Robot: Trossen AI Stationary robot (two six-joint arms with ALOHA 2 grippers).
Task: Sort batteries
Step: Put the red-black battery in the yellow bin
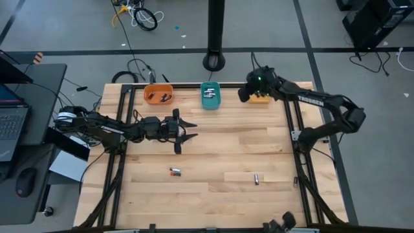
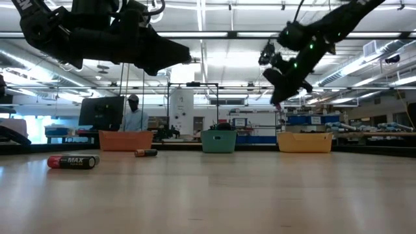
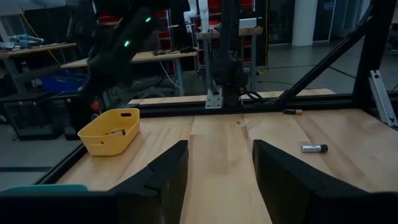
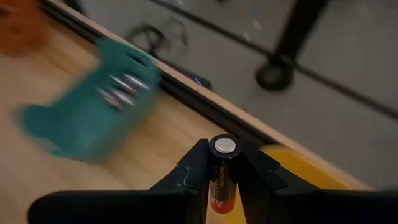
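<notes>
The right gripper (image 4: 222, 177) pinches a black-and-red battery (image 4: 222, 174) upright just above the yellow bin (image 1: 260, 99), seemingly to drop it in (several more cells lie well away). The left gripper (image 1: 185, 129), fingers spread, holds nothing.

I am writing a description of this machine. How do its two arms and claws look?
Both arms are dark, jointed and slim. The right arm carries white TROSSEN lettering and a green light near its wrist. Each claw, left claw and right claw, has two black, angular fingers.
</notes>
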